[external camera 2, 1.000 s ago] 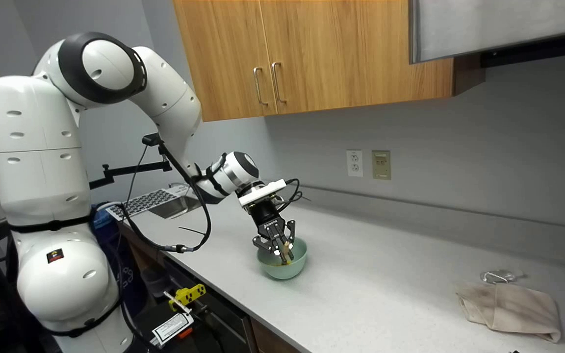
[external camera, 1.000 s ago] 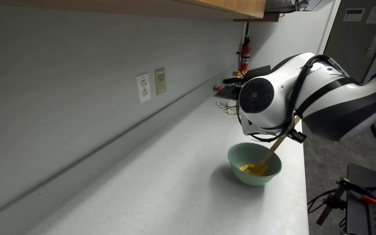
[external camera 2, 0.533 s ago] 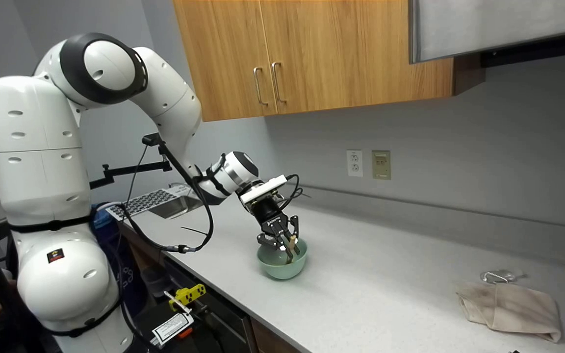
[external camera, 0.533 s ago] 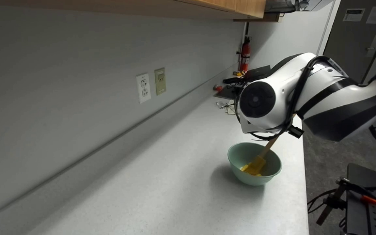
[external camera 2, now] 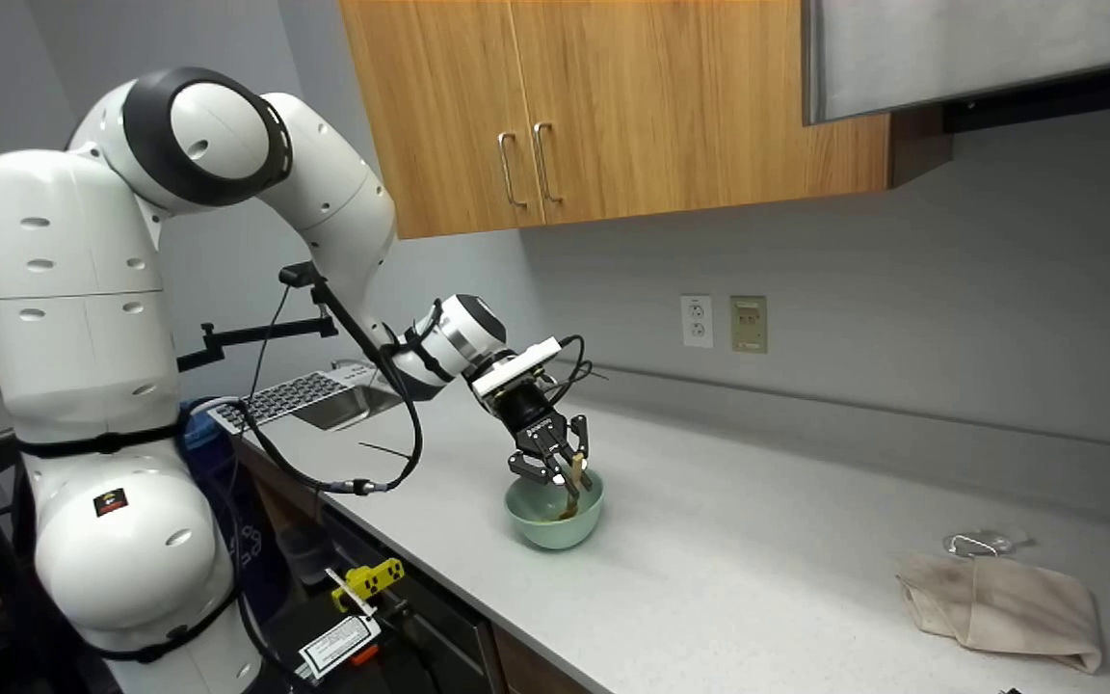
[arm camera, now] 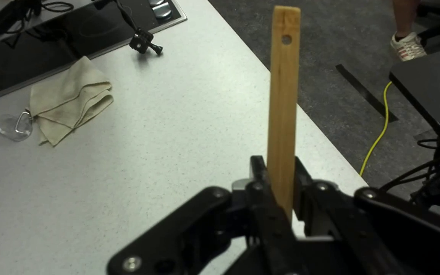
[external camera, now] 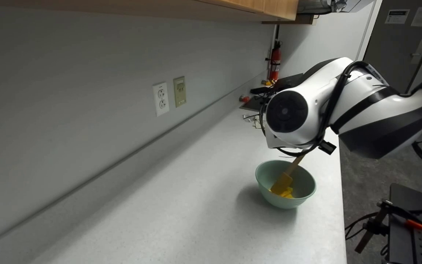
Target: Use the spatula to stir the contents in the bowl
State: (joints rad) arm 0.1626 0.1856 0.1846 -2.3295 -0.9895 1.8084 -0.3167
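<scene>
1 bowl (external camera: 302,185) in both exterior views

I get dim grey light on the wall (external camera: 86,110), soft shadow beside the bowl (external camera: 285,203). Wrist view: pale glare on the table (arm camera: 208,84), tool (arm camera: 280,172) blurry toward the bottom. Exterior views slightly soft; small print on the door sign (external camera: 397,17) is unreadable.
</scene>
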